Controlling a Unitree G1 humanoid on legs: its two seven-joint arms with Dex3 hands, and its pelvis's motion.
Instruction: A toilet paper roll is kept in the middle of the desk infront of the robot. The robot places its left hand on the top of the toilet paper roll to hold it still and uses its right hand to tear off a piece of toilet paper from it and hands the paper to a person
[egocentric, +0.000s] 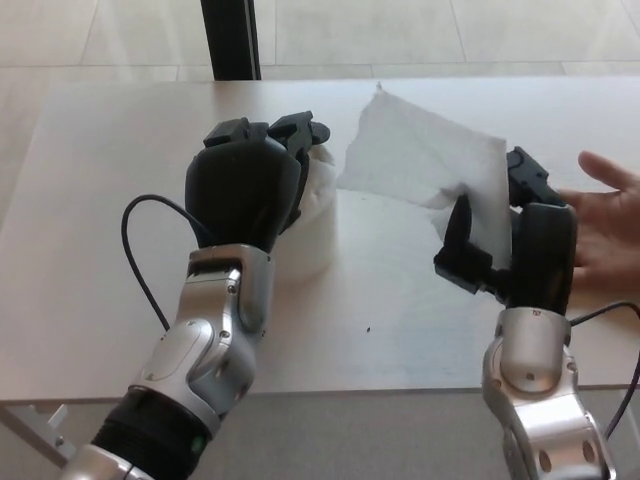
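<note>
The white toilet paper roll (318, 205) stands in the middle of the desk (110, 210), mostly hidden under my left hand (245, 190), which rests on its top with fingers curled over the far side. My right hand (510, 250) is raised at the right, shut on a torn sheet of white paper (425, 165) that hangs free of the roll and spreads up and to the left. A person's open hand (605, 225) lies palm up at the right edge, just behind my right hand.
A dark post (230, 38) stands behind the desk's far edge. Black cables loop from both wrists (135, 250). The desk's front edge runs just under my forearms.
</note>
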